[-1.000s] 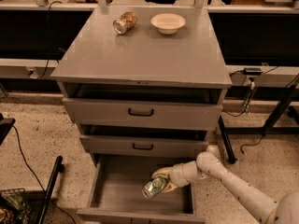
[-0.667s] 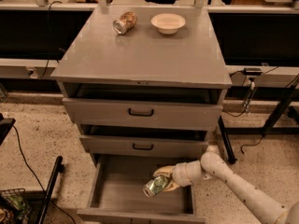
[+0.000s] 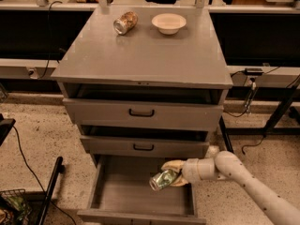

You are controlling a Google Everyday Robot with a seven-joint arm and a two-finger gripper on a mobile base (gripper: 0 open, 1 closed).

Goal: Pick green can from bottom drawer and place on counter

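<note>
Green can (image 3: 161,180) tilted, clamped by tool (image 3: 170,176) over bottom drawer (image 3: 121,197).

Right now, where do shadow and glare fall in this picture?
Camera view: the counter carries a soft sheen, no hard glare; deep shadow fills the gaps above the two upper drawers; the bottom drawer floor is evenly lit; the gripper, over that drawer, holds the green can, whose metal end catches light.
</note>
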